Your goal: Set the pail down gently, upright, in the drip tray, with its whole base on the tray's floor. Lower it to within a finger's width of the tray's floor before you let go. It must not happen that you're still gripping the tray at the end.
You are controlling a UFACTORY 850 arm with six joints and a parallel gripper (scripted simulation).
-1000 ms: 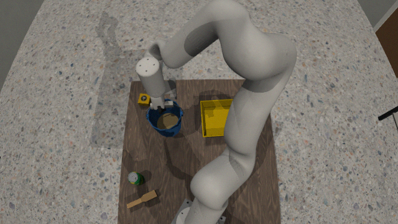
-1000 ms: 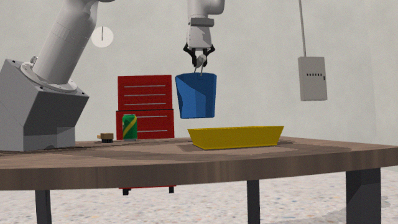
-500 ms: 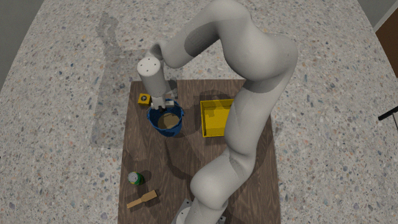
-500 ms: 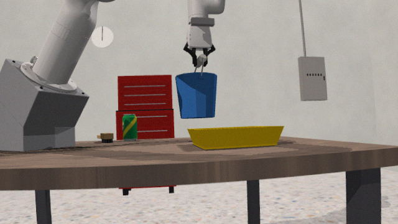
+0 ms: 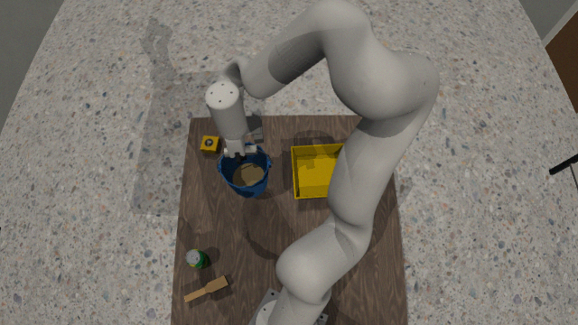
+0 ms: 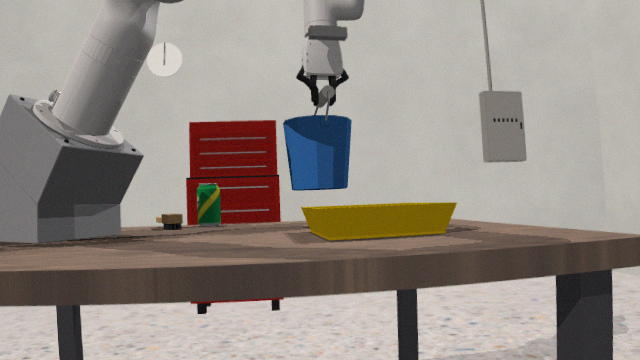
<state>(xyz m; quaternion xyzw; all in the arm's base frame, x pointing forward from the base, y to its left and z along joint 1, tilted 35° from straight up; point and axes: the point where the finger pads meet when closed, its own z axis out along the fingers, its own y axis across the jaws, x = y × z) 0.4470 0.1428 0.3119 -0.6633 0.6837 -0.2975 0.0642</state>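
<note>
A blue pail (image 5: 245,176) (image 6: 318,152) hangs upright in the air by its thin wire handle. My gripper (image 6: 322,99) (image 5: 238,155) is shut on that handle, right above the pail's rim. The pail's base is clearly above the table and above the rim height of the yellow drip tray (image 5: 312,181) (image 6: 380,220). In the overhead view the pail is to the left of the tray, apart from it. The tray lies flat on the wooden table (image 5: 217,226) (image 6: 300,270) and is empty.
A small yellow box (image 5: 209,143) lies just behind the pail on the table. A green can (image 5: 196,258) (image 6: 208,203) and a wooden brush (image 5: 206,289) (image 6: 170,220) lie near the arm's base. A red tool chest (image 6: 233,172) stands behind the table.
</note>
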